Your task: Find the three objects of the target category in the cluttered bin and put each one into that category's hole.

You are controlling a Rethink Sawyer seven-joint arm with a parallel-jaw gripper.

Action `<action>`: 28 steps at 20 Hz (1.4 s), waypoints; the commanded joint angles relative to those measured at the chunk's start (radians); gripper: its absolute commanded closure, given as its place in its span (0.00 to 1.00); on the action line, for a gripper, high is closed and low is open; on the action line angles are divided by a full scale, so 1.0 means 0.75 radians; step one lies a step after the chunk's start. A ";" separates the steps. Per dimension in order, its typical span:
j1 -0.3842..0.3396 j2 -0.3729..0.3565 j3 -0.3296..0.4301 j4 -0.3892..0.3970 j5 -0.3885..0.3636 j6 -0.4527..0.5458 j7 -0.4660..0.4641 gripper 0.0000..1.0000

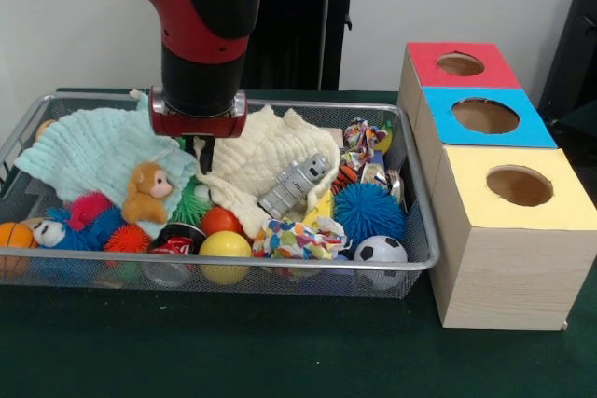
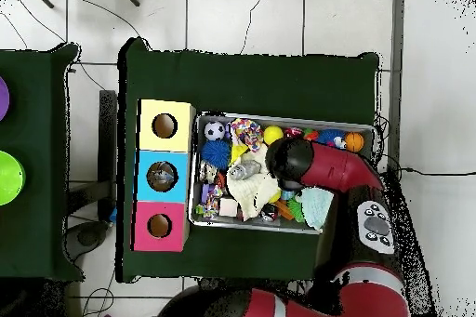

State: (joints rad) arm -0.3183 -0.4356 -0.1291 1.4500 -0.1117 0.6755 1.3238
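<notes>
Wire mesh bin [image 1: 422,230] full of toys and cloths, red and black arm over its middle, three-hole wooden box beside it

Gripper [image 1: 201,151] hangs low between the pale blue waffle cloth [image 1: 93,151] and the cream waffle cloth [image 1: 266,160]; only a dark tip shows under the red wrist, can't tell whether it's spread or closed. Silver toy robot [image 1: 297,184] lies tilted on the cream cloth, just right of the gripper. Front row of bin: yellow ball [image 1: 224,253], soccer ball [image 1: 381,251], blue spiky ball [image 1: 368,212], small orange plush monkey [image 1: 147,191]. Box tops: red hole [image 1: 460,64], blue hole [image 1: 485,116], yellow hole [image 1: 520,185], nothing visible in them from the front view. Overhead view: arm [image 2: 321,166] covers the bin's centre
</notes>
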 commanded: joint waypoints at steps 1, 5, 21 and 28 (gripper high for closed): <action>-0.081 -0.060 0.179 -0.135 -0.085 0.110 -0.181 1.00; -0.093 -0.056 0.214 -0.199 -0.089 0.147 -0.179 1.00; -0.108 -0.024 0.269 -0.337 -0.084 0.291 -0.184 1.00; -0.120 -0.034 0.224 -0.327 -0.161 0.378 -0.241 1.00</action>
State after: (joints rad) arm -0.3819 -0.4622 -0.0199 1.2074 -0.1326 0.8247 1.3238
